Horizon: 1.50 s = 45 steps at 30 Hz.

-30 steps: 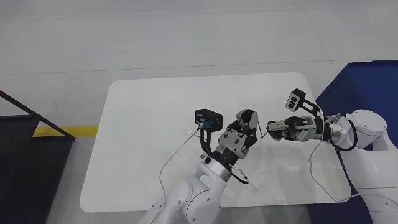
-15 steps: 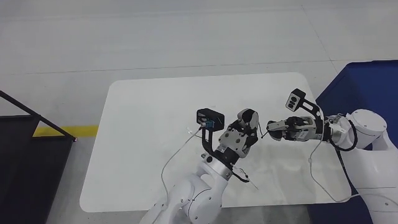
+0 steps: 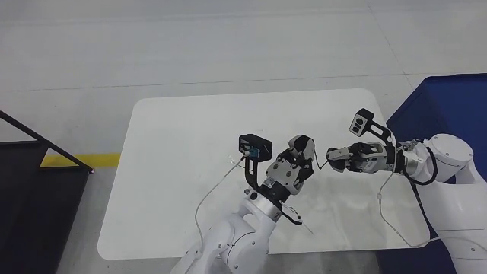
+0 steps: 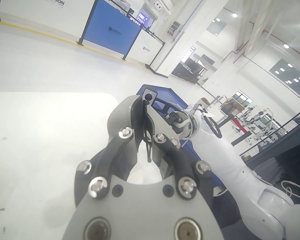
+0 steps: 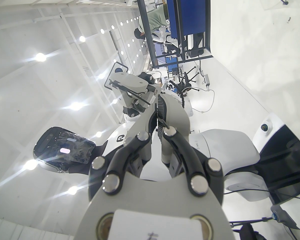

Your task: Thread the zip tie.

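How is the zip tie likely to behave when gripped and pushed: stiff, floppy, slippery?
Probably light and springy, not limp: the zip tie is a thin black strip that runs, a little bent, from the shut left gripper to the shut right gripper. It may pivot or slip, since the grip on it looks narrow.

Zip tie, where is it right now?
In the left wrist view the zip tie is pinched in the left gripper, above the white table, with the right gripper close beside it.
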Motion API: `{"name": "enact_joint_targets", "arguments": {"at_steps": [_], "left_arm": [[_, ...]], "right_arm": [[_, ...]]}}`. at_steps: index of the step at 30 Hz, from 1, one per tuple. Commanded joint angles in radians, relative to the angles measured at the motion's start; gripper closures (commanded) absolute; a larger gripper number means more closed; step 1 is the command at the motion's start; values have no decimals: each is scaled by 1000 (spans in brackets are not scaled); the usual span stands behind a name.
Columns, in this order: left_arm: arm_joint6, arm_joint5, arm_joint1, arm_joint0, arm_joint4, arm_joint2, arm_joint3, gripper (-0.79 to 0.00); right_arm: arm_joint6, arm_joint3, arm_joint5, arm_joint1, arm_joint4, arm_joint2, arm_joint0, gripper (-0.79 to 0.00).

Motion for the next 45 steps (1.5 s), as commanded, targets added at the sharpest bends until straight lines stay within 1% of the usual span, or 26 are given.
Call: {"name": "enact_joint_targets", "arguments": {"at_steps": [1, 8, 16, 27, 35, 45], "left_arm": [[0, -5, 0, 4, -2, -3, -5, 0], [-18, -11, -1, 10, 18, -1, 3, 0], [-9, -15, -5, 16, 12, -5, -6, 0], [-2, -8, -15, 3, 29, 10, 7, 0], [-8, -6, -22, -9, 18, 7, 24, 0], [-20, -18, -22, 7, 32, -6, 9, 0]], "right_arm": [[0, 0, 0, 0, 0, 0, 0, 0], [0, 0, 0, 0, 0, 0, 0, 0], [0, 0, 0, 0, 0, 0, 0, 0], [0, 0, 0, 0, 0, 0, 0, 0], [0, 0, 0, 0, 0, 0, 0, 0], [0, 0, 0, 0, 0, 0, 0, 0]]}}
